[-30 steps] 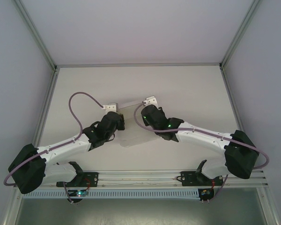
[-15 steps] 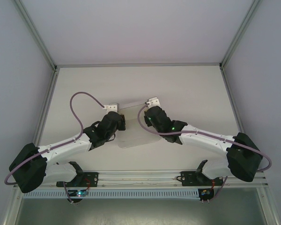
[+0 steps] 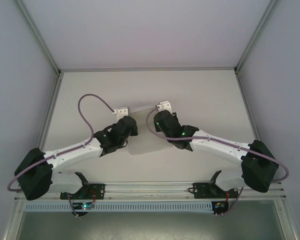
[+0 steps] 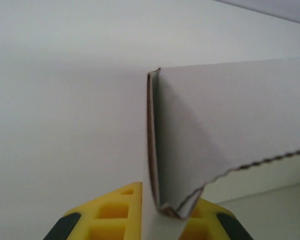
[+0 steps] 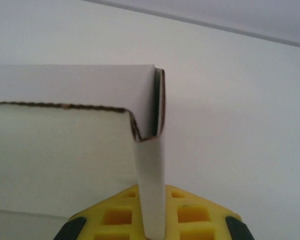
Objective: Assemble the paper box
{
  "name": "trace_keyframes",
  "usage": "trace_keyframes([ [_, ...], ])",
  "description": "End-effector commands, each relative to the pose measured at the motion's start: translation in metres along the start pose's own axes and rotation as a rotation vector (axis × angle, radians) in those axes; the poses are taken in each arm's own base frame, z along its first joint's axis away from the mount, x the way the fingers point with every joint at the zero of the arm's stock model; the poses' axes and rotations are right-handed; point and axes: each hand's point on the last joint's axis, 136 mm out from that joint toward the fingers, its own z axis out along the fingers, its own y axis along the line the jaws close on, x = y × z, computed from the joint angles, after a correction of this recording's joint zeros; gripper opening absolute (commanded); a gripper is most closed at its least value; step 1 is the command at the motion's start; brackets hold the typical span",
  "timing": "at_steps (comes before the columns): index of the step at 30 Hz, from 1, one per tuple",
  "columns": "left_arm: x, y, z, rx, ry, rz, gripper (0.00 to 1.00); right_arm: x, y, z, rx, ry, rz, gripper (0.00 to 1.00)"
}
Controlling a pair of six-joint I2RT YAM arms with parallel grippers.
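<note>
I have the left fingers (image 4: 115,215) and right fingers (image 5: 190,212) pinched shut on opposite end flaps of the paper box (image 3: 142,140), steadying its wall for folding.

— First entry?
— Tabletop (image 3: 205,95): off-white, matte, the surface I work over.
— And around it?
— Pale walls (image 3: 145,30) at the far, left and right edges; metal frame posts (image 3: 37,35) rising from both far corners; slotted rail (image 3: 150,206) along the near edge.
</note>
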Motion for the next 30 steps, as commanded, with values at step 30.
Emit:
trace_keyframes([
  [30,0.005,0.034,-0.005,-0.09,-0.003,0.1,0.0,0.009,-0.018,0.002,-0.215,-0.138,0.073,0.15],
])
